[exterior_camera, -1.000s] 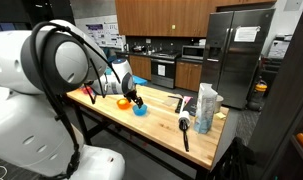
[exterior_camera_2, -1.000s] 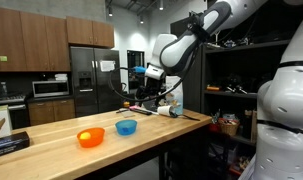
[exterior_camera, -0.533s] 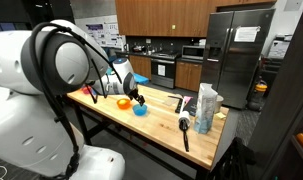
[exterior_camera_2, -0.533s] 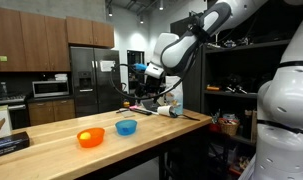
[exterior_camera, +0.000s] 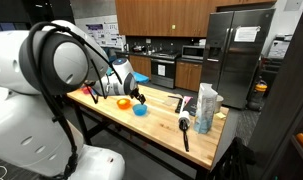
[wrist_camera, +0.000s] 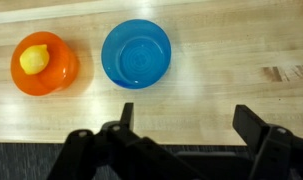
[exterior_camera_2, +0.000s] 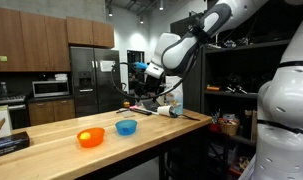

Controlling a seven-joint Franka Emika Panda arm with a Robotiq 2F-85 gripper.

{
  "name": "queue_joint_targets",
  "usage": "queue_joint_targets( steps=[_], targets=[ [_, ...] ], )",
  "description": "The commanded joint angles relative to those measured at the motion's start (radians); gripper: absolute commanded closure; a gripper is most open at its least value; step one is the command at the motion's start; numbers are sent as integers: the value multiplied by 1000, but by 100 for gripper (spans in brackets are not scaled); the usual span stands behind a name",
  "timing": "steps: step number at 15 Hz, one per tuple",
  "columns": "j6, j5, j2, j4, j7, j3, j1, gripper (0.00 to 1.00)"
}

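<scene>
A: Nearest the gripper (wrist_camera: 186, 122)?

B: A blue bowl (wrist_camera: 136, 52), empty, on the wooden table (wrist_camera: 241, 50). Just ahead of the jaws, off toward one finger (wrist_camera: 125, 115). Jaws spread wide, holding nothing, touching nothing.

A: Beside it?

B: An orange bowl (wrist_camera: 44, 63), farther out past that same finger, near the blue one but apart, with a yellow piece (wrist_camera: 34, 59) inside.

A: Handling?

B: Probably best to line up over one rim wall, stay level and close slowly. Looks light, likely to slide.

A: Room?

B: Bare wood ahead of the other finger. Table edge close behind the jaws, so little margin there.
</scene>
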Motion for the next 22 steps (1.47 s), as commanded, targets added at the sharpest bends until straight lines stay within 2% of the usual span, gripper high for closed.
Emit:
queue_joint_targets(
  steps=[1, 3, 16, 22],
  targets=[
    [18, -26, -27, -18, 0, 1, -8, 0],
    [34, -39, -25, -21, 0, 6, -17, 0],
    [38, -87, -29, -32, -1, -87, 83, 0],
    [47, -125, -28, -34, -1, -93, 76, 0]
  ],
)
